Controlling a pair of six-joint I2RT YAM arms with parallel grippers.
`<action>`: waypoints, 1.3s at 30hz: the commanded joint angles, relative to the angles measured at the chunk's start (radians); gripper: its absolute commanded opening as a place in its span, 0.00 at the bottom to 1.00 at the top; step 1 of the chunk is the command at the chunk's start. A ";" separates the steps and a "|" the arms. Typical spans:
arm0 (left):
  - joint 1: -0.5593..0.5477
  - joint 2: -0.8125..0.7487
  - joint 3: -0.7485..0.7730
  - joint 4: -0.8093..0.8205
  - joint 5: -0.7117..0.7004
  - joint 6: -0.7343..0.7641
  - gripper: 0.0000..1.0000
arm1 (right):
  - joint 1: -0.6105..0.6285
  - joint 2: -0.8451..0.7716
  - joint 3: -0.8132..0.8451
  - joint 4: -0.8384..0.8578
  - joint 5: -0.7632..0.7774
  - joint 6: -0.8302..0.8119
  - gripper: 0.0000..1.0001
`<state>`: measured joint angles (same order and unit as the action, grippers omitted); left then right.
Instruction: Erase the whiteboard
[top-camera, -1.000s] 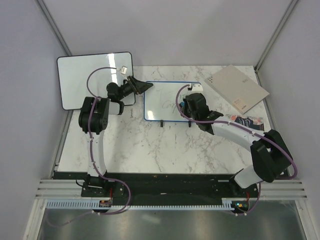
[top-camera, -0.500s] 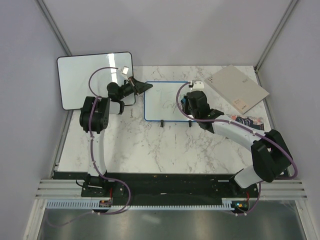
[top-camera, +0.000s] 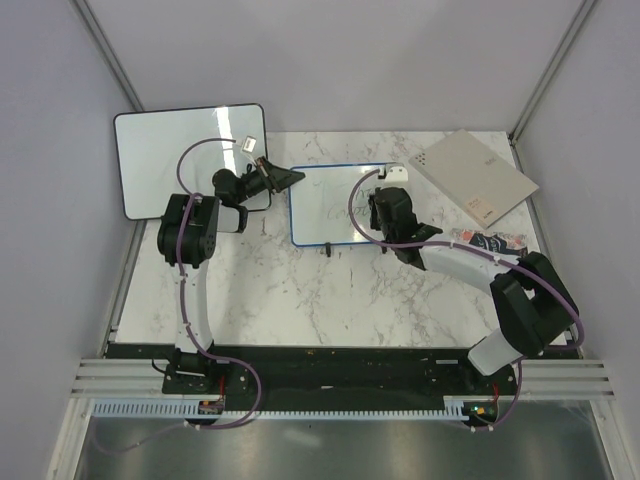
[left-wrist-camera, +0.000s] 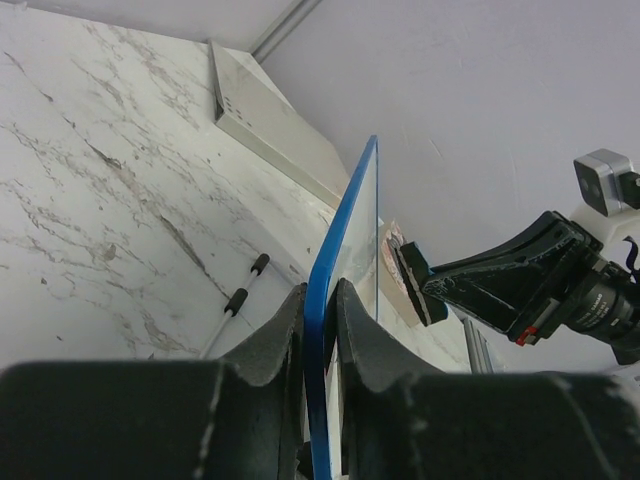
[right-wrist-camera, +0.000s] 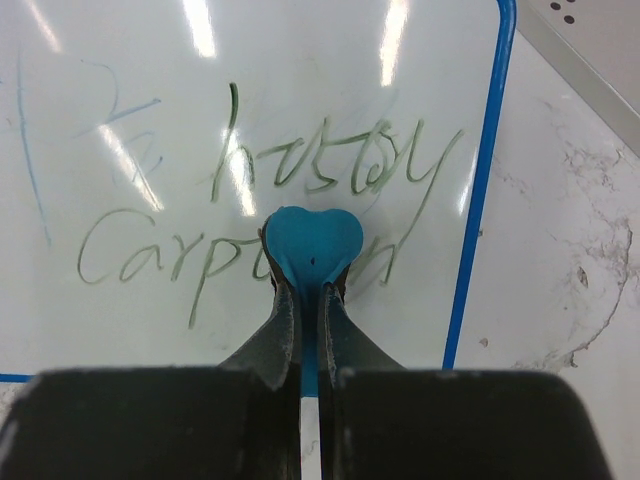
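Note:
The whiteboard (top-camera: 335, 205) has a blue frame and stands tilted on small black feet (top-camera: 325, 247) at mid-table. Green handwriting (right-wrist-camera: 300, 170) covers its face (right-wrist-camera: 130, 120). My left gripper (top-camera: 288, 178) is shut on the board's left edge. In the left wrist view the blue frame (left-wrist-camera: 345, 230) runs up between the two pads (left-wrist-camera: 285, 335), where that gripper (left-wrist-camera: 320, 305) clamps it. My right gripper (top-camera: 385, 215) is shut on a teal eraser (right-wrist-camera: 313, 243) whose head rests on the writing. The same gripper (right-wrist-camera: 311, 290) pinches the eraser's thin handle.
A larger black-framed whiteboard (top-camera: 190, 160) lies at the back left, partly off the table. A flat beige box (top-camera: 475, 178) sits at the back right, also seen from the left wrist (left-wrist-camera: 270, 125). A printed packet (top-camera: 492, 243) lies by the right arm.
My left gripper has shut on the whiteboard's left edge. The right gripper with the eraser has shifted slightly right and farther back across the board.

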<state>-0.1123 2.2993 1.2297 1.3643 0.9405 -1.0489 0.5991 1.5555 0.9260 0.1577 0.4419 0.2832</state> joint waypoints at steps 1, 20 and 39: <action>-0.003 0.002 -0.024 0.259 0.118 0.104 0.02 | -0.004 0.011 -0.042 0.106 0.041 -0.009 0.00; -0.003 -0.175 -0.153 0.145 0.208 0.234 0.02 | -0.012 0.095 -0.091 0.293 0.133 -0.050 0.00; -0.023 -0.132 -0.098 0.171 0.250 0.130 0.02 | 0.212 0.294 0.019 0.346 0.027 -0.157 0.00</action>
<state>-0.1066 2.1685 1.1004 1.2984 1.0779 -0.9413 0.7208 1.7412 0.8303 0.6289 0.5583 0.1406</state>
